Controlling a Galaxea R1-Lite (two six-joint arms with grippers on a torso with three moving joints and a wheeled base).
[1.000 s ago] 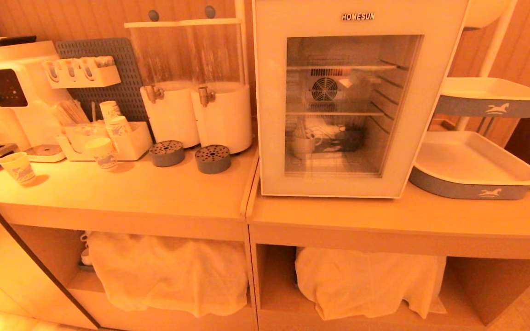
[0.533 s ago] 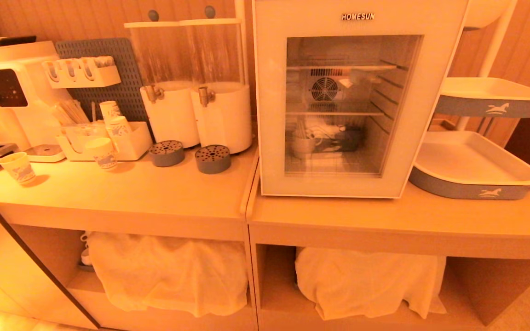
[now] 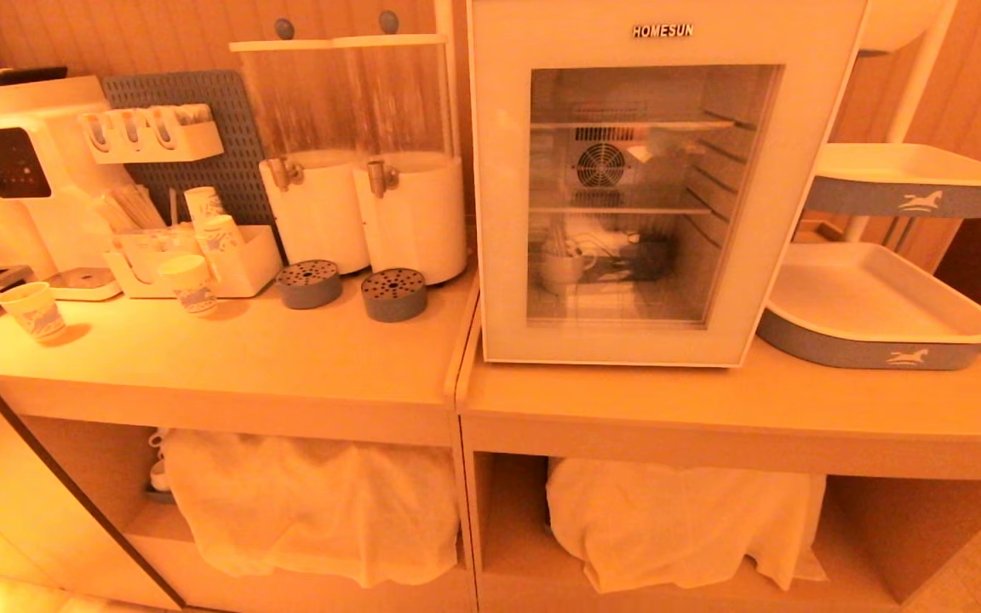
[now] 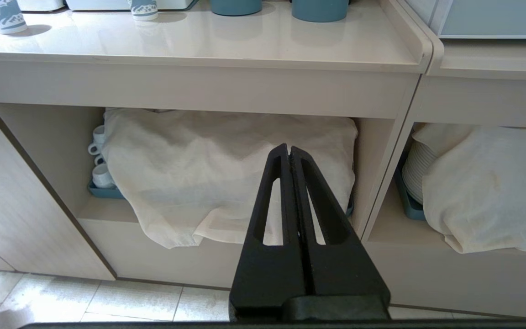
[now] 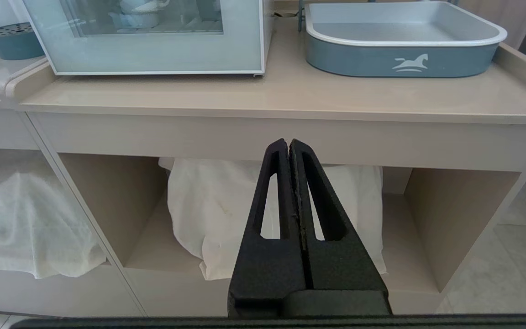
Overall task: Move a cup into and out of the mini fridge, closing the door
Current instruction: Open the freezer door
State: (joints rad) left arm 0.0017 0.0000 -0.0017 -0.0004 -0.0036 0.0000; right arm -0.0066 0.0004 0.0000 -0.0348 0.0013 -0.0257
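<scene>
The cup (image 3: 560, 268), small and white with a side handle, sat inside the mini fridge (image 3: 490, 213) on the lower level, toward the left of the interior, seen through the glass. The door (image 3: 763, 213) was shut flat against the fridge body, with the "HOMESUN" lettering above its window. The fridge stood on the right section of the counter (image 3: 712, 400), with two grey-walled trays (image 3: 869, 349) on a stand just to its right.

On the left section of the counter, two white drink dispensers (image 3: 363, 213) stood against the far wall beside the fridge, with two round grey drip trays (image 3: 350, 289) in front of them. Farther left were printed paper cups (image 3: 188, 285) and a white machine with a black screen (image 3: 9, 162).

Neither arm showed in the head view. The left gripper (image 4: 289, 153) hung low in front of the left open shelf, its jaws pressed together and empty, pointing toward a white cloth (image 4: 226, 169). The right gripper (image 5: 288, 147) hung likewise before the right shelf, jaws clenched on nothing, with another draped cloth (image 5: 213, 210) beyond it.
</scene>
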